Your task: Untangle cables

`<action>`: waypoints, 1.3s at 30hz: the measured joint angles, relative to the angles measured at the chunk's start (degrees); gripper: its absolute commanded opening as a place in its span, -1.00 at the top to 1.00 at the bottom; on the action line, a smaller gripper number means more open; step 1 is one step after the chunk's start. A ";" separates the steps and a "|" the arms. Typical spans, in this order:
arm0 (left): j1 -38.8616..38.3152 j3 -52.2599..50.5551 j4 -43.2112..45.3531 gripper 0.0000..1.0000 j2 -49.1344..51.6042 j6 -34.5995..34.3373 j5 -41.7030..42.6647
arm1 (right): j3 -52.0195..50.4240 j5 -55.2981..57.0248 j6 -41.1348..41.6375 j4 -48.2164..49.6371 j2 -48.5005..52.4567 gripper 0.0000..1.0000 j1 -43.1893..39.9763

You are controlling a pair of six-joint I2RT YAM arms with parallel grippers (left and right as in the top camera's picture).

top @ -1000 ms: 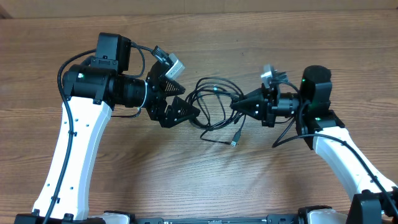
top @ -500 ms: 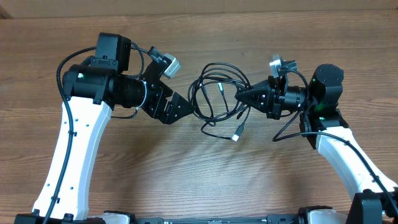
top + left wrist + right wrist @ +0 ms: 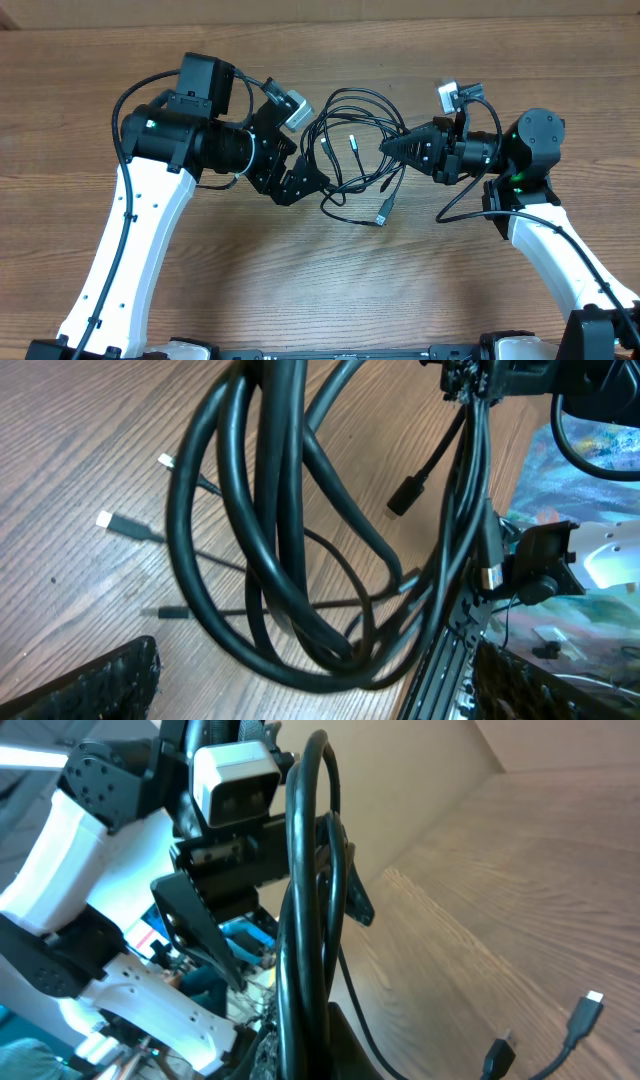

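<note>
Left gripper (image 3: 306,162): jaws wide apart and holding nothing. In its wrist view one finger stands on either side of the coil's lowest loops, placed, I judge, to take a strand the other arm is not pinching.
Cables (image 3: 275,510): between the two grippers, over the middle of the table (image 3: 480,60). Several black loops are bunched together and lifted, crossing one another near the coil's lower end.
Long axis: runs from the pinch of the right gripper (image 3: 385,148) across toward the left gripper, so the looped end points at the left arm.
Plug end (image 3: 383,218): a loose tail trails off the coil toward the robot's base. I cannot tell whether it touches the wood.
Right gripper: jaws together, clamped on the cables at their gathered end. This likely serves to hang the coil open so the strands spread apart.
</note>
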 measured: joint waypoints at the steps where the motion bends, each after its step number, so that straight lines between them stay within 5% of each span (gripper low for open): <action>1: -0.09 0.00 0.31 -0.99 0.00 -0.02 -0.02 | 0.00 -0.04 1.38 0.74 0.00 0.92 0.00; 21: -2.80 0.00 7.85 -0.99 0.00 -4.37 3.08 | -0.02 -1.33 7.26 1.22 0.00 0.92 2.25; 23: -3.19 0.00 8.13 -0.73 0.00 -4.68 3.17 | -0.02 -1.40 7.26 1.22 0.00 0.92 2.25; 27: -3.45 0.00 8.46 0.22 0.00 -4.92 3.26 | 0.00 -1.53 7.26 1.27 0.00 0.92 2.27; 31: -3.41 0.00 8.44 0.91 0.00 -5.20 2.73 | 0.00 -1.88 7.23 1.40 0.00 0.92 2.25; 39: -3.45 0.00 8.44 0.92 0.00 -5.16 1.22 | 0.00 -1.81 7.26 1.51 0.00 0.92 2.27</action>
